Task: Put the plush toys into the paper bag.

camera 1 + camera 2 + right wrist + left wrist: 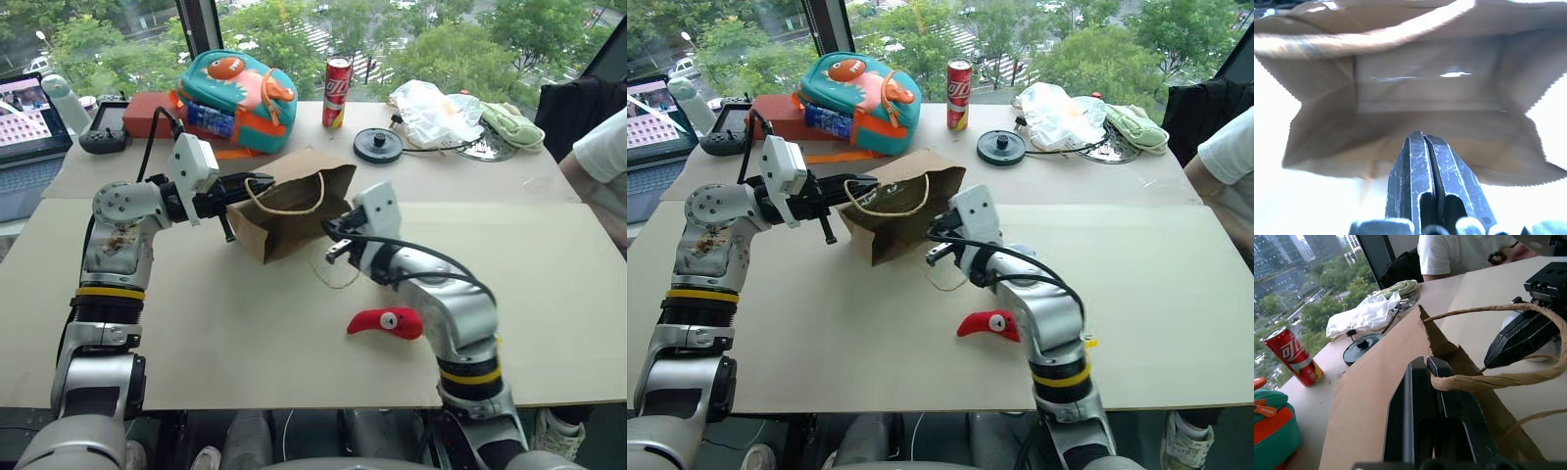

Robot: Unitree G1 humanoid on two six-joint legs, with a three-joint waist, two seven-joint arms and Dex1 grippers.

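Red chili plush (pixel 386 322) low and right of centre on the table (pixel 245 333), beside the right arm. Right fingers (pixel 336 245) pressed together, empty, at frame centre, aimed into the bag's mouth. Brown paper bag (pixel 294 211) just beyond, tipped on its side, mouth toward the camera. Left fingers (pixel 257 185) pinched onto its rim by the handle, centre-left. Backpack (pixel 235 98), can (pixel 336 92) and white plastic bag (pixel 431 113) along the top edge.
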